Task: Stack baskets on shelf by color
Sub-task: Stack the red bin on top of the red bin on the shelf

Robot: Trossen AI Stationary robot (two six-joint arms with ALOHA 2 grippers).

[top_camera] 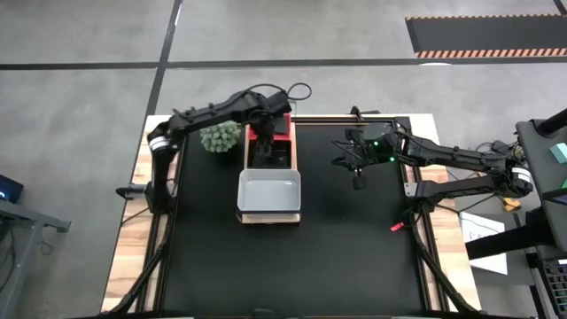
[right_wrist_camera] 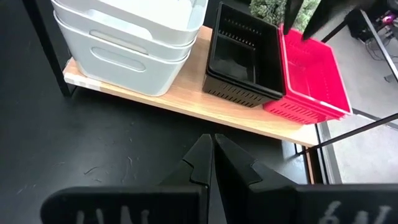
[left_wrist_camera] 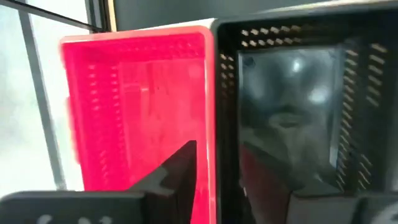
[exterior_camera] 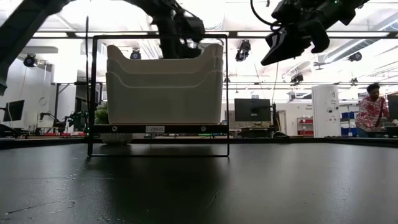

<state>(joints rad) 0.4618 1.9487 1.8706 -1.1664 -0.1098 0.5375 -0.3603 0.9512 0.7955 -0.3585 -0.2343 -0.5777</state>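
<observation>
Three stacks on shelf [right_wrist_camera: 186, 99] (white [right_wrist_camera: 124, 43], black [right_wrist_camera: 242, 62], red [right_wrist_camera: 311, 81]).

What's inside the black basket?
The black basket on the shelf looks empty: only its dark floor shows. The near wall hides one inside edge, so something tiny there couldn't be seen.

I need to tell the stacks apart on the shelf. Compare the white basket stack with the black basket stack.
The white basket stack has solid walls with a slot handle; the black basket stack has perforated walls. The white stack looks taller and bulkier than the black one. The white stack sits at one end of the shelf; the black stack is in the middle, beside the red baskets. Both stand upright, open side up.
</observation>
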